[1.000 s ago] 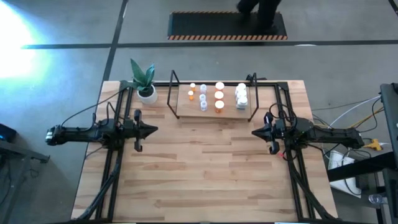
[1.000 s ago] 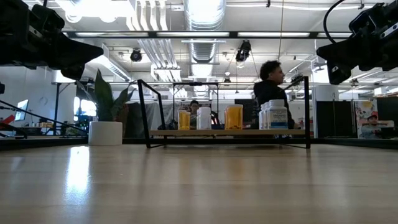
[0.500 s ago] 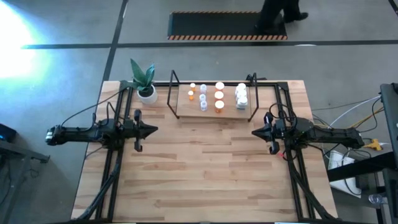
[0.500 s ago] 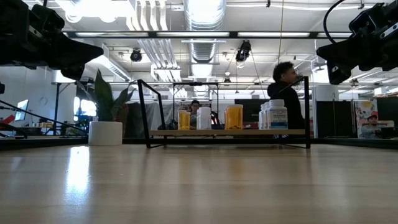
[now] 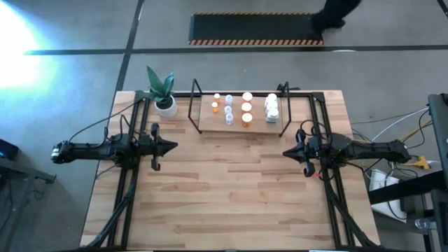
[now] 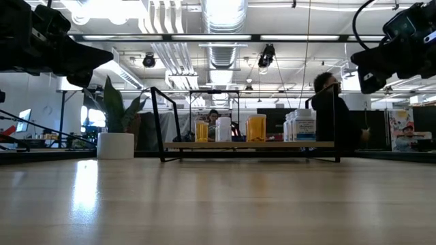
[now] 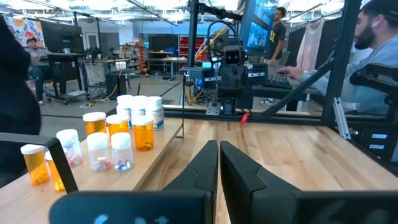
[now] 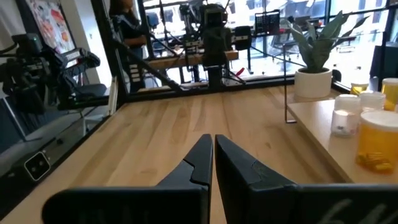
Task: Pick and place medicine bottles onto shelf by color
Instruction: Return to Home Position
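Observation:
The shelf [image 5: 208, 120], a pale wood board in a black wire frame, stands on the table at the far middle. All the medicine bottles stand on it in groups: orange ones [image 5: 246, 108], clear bluish ones [image 5: 229, 110] and white ones [image 5: 271, 107]. They also show in the low view [image 6: 256, 128] and the left wrist view [image 7: 142, 132]. My left gripper [image 5: 173, 146] hovers shut and empty over the table's left side. My right gripper [image 5: 285, 151] hovers shut and empty over the right side. Both point at the table's middle.
A white pot with a green plant [image 5: 166, 104] stands at the far left, beside the shelf. The bare plank tabletop [image 5: 231, 189] spreads between and in front of the arms. A person [image 6: 332, 119] is in the room beyond the far edge.
My right gripper has shifted a little toward the table's near edge, still shut. The person beyond the far edge has walked to the right. The bottles and the shelf have stayed put.

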